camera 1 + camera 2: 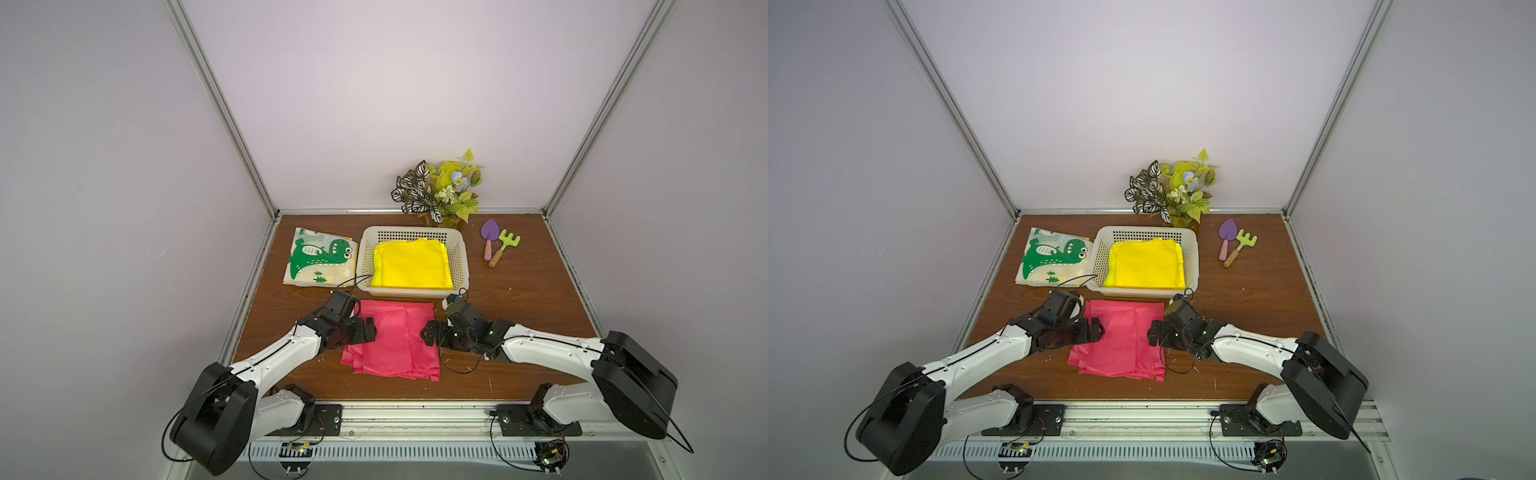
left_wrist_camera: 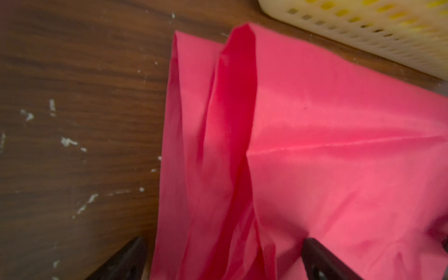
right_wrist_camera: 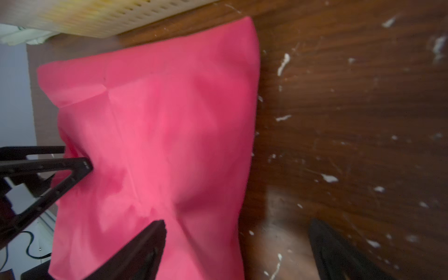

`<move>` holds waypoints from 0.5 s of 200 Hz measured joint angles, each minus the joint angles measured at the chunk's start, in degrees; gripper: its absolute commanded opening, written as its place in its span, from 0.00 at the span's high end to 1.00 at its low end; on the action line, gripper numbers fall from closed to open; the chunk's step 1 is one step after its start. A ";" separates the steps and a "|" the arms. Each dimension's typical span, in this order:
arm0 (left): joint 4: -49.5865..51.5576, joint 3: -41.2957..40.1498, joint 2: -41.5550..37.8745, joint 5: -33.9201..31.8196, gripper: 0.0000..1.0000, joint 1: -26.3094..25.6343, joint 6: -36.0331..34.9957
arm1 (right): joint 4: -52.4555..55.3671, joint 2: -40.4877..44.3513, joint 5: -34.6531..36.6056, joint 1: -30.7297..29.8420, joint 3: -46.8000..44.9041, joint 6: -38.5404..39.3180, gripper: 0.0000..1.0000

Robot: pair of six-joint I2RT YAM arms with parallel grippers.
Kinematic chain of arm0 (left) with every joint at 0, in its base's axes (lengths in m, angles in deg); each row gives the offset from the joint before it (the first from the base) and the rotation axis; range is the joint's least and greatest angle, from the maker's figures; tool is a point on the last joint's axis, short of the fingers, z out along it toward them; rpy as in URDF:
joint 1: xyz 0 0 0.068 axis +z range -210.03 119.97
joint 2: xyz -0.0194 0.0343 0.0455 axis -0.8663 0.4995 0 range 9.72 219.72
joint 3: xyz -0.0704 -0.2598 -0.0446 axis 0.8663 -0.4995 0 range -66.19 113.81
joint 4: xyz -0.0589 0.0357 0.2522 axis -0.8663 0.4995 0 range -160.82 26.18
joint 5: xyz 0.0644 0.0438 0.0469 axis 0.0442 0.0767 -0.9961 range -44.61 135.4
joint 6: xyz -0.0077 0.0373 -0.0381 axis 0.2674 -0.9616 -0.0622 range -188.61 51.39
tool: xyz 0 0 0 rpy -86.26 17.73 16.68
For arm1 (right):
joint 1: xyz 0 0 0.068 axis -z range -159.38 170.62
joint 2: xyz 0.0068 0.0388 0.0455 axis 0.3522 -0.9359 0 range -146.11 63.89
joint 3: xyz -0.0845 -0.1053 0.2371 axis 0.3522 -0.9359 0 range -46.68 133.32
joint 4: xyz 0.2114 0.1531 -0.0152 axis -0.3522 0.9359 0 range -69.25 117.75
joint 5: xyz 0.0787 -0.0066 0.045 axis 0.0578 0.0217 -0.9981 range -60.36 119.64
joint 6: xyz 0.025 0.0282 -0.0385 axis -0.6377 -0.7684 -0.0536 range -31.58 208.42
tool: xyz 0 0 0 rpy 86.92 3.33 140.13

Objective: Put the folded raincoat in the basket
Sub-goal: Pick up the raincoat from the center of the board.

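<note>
Lying flat on the wooden table (image 1: 519,311), the pink folded raincoat (image 1: 395,338) sits just in front of the basket (image 1: 415,293), not in it, with its far edge close to the basket's near rim. The basket already holds a yellow folded raincoat (image 1: 411,266), which fills most of the floor. The left gripper (image 1: 369,329) is at the pink raincoat's left edge and the right gripper (image 1: 428,332) at its right edge, both low over the cloth, in both top views. In the left wrist view the left gripper (image 2: 224,242) has its jaws spread wide, straddling the folded edge (one finger over bare wood, one over fabric), clamping nothing. In the right wrist view it is the same for the right gripper (image 3: 237,224): jaws wide apart, one finger over the pink cloth, one over the table, no pinch. A dinosaur-print raincoat (image 1: 320,257) lies folded just left of the basket. A potted plant (image 1: 440,187) stands behind the basket at the back wall. A purple toy trowel (image 1: 489,237) and a green toy rake (image 1: 505,245) lie side by side to the basket's right.
</note>
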 measured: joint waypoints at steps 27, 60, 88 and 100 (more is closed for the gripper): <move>-3.76 -0.37 1.05 0.50 0.02 0.00 -0.02 | -3.74 -2.40 -1.73 -0.02 0.63 0.22 0.05; -7.39 -1.62 1.33 1.57 0.17 0.00 0.09 | -7.39 -4.24 -2.69 -0.63 0.66 -0.15 0.13; -9.73 -3.02 0.79 2.19 0.25 -0.68 1.22 | -10.16 -6.34 -3.58 -1.88 1.01 -1.22 0.23; -10.01 -3.19 0.72 2.29 0.30 -1.60 1.75 | -10.60 -7.48 -3.56 -2.49 1.77 -1.49 0.27</move>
